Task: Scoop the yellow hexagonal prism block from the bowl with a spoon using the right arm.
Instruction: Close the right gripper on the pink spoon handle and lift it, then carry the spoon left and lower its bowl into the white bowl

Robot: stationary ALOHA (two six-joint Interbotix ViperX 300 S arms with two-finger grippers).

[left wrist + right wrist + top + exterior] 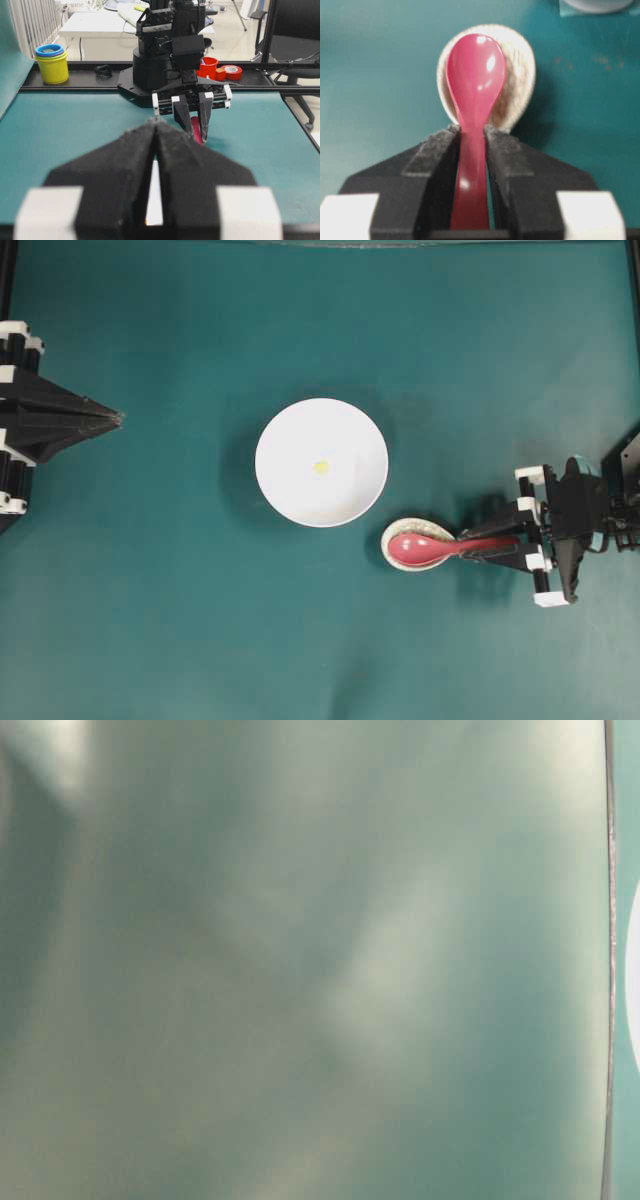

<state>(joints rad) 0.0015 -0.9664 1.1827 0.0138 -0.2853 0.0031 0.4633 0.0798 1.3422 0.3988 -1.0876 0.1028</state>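
Right hand [472, 150] fingers narrowly apart, flanking spoon [475, 75] handle.

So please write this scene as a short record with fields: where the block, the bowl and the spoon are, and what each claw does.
block: tiny yellow hexagonal prism block lying inside the bowl, near its centre
bowl: white bowl, mid-table
spoon: pink-red spoon, scoop in the speckled spoon rest, beside the bowl
right claw: fingers on both sides of the spoon handle; one finger looks in contact, a thin gap shows at the other; spoon not lifted
left claw: shut, empty, far from the bowl
table-level view: blurred, nothing readable
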